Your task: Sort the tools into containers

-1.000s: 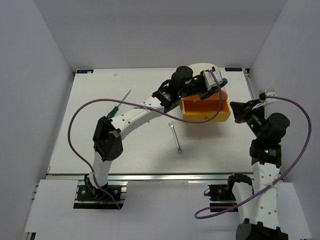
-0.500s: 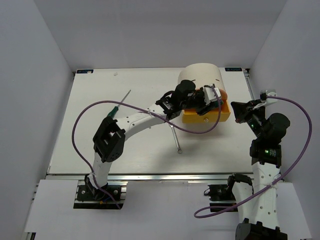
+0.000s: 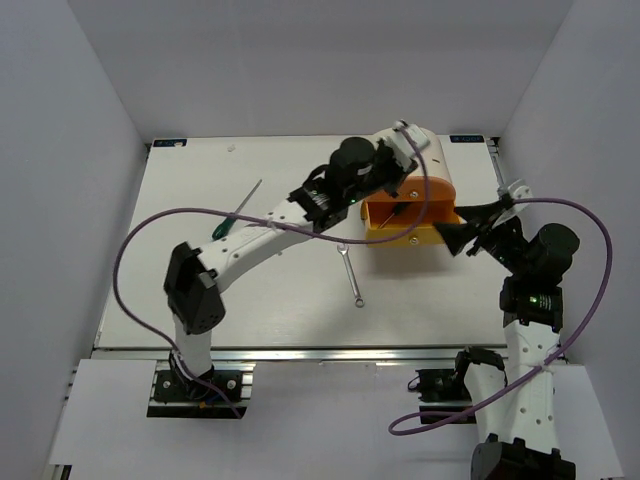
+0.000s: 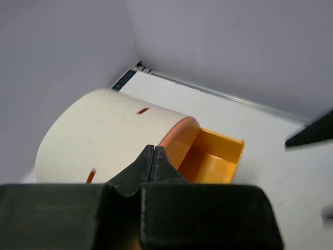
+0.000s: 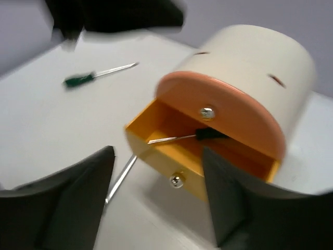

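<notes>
The container, a beige drum (image 3: 425, 150) (image 4: 99, 133) (image 5: 260, 57), lies on its side with its orange drawer (image 3: 385, 232) (image 4: 221, 156) (image 5: 156, 148) pulled out. One screwdriver (image 3: 400, 212) (image 5: 179, 138) lies inside the drawer. Another green-handled screwdriver (image 3: 232, 215) (image 5: 86, 78) lies on the table to the left. The silver wrench (image 3: 351, 276) (image 5: 120, 178) lies in front of the drawer. My left gripper (image 3: 407, 140) (image 4: 152, 149) hovers above the drum, shut and empty. Open and holding nothing, my right gripper (image 3: 462, 231) (image 5: 157, 153) sits at the drawer's right front corner.
The white table (image 3: 200, 290) is walled on three sides. The left arm (image 3: 270, 230) stretches diagonally across the table toward the drum, with its purple cable (image 3: 130, 250) looping over the left half. A metal knob (image 5: 177, 180) sticks out of the drawer front.
My left gripper has shut and pulled up from over the drawer to above the drum. The right gripper has opened and moved in toward the drawer.
</notes>
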`<state>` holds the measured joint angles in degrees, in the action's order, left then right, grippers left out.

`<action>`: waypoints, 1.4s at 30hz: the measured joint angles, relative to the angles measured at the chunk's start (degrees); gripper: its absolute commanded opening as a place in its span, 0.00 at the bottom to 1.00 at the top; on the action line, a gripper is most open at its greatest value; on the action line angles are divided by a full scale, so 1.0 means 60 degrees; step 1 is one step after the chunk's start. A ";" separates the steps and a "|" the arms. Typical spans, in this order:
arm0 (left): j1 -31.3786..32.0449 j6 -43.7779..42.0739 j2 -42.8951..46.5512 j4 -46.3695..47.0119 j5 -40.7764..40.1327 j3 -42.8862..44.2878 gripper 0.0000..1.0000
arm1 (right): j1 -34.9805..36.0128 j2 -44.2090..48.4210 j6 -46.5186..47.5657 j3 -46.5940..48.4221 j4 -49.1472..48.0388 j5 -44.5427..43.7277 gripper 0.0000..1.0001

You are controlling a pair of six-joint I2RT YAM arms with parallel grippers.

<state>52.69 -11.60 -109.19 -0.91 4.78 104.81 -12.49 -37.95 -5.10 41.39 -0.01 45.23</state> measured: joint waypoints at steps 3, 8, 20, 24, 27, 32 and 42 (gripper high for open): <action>-0.0674 0.1927 0.1268 -0.0758 -0.0834 -0.0535 0.28 | 0.0127 -0.0430 0.1020 0.0095 0.0040 0.2240 0.89; -0.4739 0.5515 0.4058 -0.2044 -0.0718 -0.3075 0.78 | 0.1355 -0.2044 0.3905 0.1749 0.2204 0.3643 0.89; -0.6710 0.2987 0.3654 -0.5810 -0.1858 -0.4645 0.89 | 0.2838 -0.3151 0.5257 0.2601 0.3195 0.3574 0.86; -0.6761 0.1894 0.2605 -0.5799 -0.2146 -0.4962 0.90 | 0.2838 -0.2914 0.5187 0.2157 0.3198 0.3413 0.87; -0.6794 0.1268 0.2175 -0.5526 -0.2455 -0.5176 0.90 | 0.2838 -0.2641 0.5169 0.1861 0.3213 0.3311 0.87; -0.6900 0.0386 0.2087 -0.4554 -0.2583 -0.5796 0.90 | 0.2838 -0.2237 0.5082 0.1450 0.3228 0.3198 0.88; -0.7147 -0.0215 0.1399 -0.2728 -0.2390 -0.6349 0.88 | 0.2838 -0.2157 0.4776 0.1260 0.3228 0.3038 0.88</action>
<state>9.80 -12.88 -100.79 -17.28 -9.56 66.72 4.54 -50.89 23.55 48.95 19.35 63.46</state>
